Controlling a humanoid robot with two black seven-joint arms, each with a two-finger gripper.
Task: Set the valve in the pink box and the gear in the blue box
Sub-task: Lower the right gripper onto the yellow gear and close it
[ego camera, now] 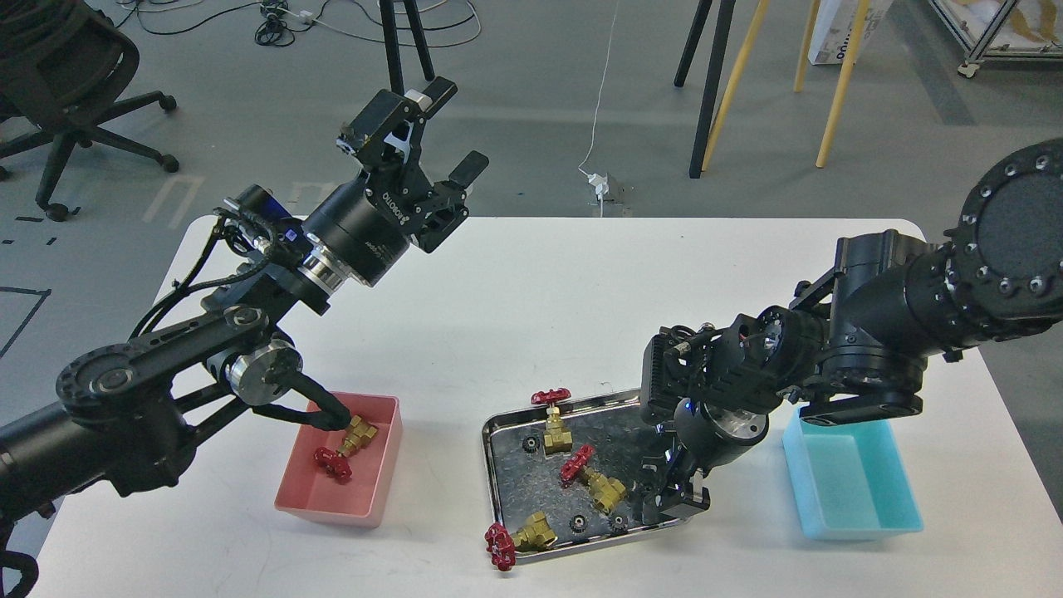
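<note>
With one valve (pixel 345 451) lying in the pink box (pixel 369 508) and the left gripper (pixel 453 133) raised wide and empty, the gear (pixel 619 523) step seems in hand: the right gripper (pixel 677 494), its opening unclear, reaches down into the steel tray (pixel 497 490) near the gear, which must next be pinched and carried to the empty blue box (pixel 901 519).

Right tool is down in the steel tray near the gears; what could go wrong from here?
1. The right tool is low at the steel tray's near-right corner, and its fingers are hard to see, so a grasp on a tiny gear may miss.
2. A valve lies close beside it and could be nudged.
3. Another valve overhangs the tray's front rim; a jolt might tip it out.
</note>
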